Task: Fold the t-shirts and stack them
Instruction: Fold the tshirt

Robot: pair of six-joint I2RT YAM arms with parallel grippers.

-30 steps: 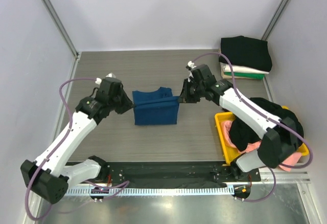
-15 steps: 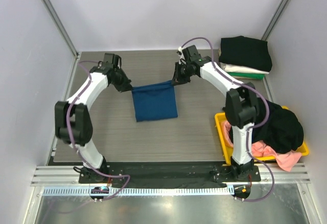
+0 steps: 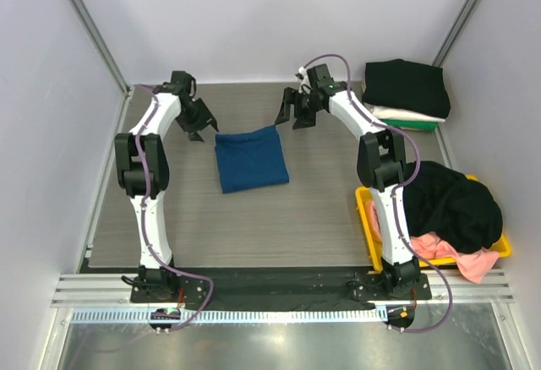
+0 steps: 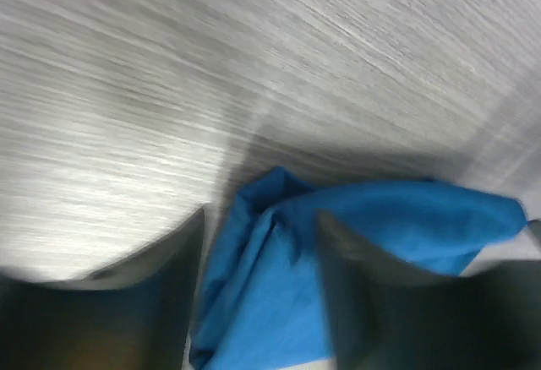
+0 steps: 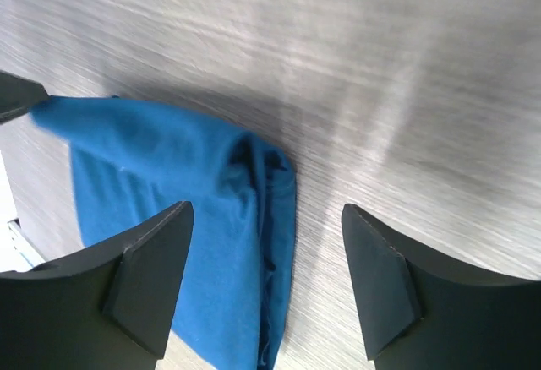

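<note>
A dark blue t-shirt (image 3: 250,159) lies folded into a rough square on the middle of the grey table. My left gripper (image 3: 204,130) hangs open just off its far left corner. My right gripper (image 3: 290,122) is open just off its far right corner. In the left wrist view the blue t-shirt (image 4: 406,218) lies under and between the open left gripper (image 4: 262,216). In the right wrist view a folded edge of the t-shirt (image 5: 169,176) lies under the right gripper (image 5: 266,211), whose jaws stand wide apart. Neither gripper holds cloth.
A stack of folded shirts (image 3: 406,89), black on top with white and green beneath, sits at the back right corner. A yellow bin (image 3: 365,209) at the right edge holds a black shirt (image 3: 452,205) and a pink one (image 3: 461,260).
Both grippers carried the shirt's far corners toward the back of the table, then opened and let go. The shirt now lies with its far edge still raised and rumpled.
</note>
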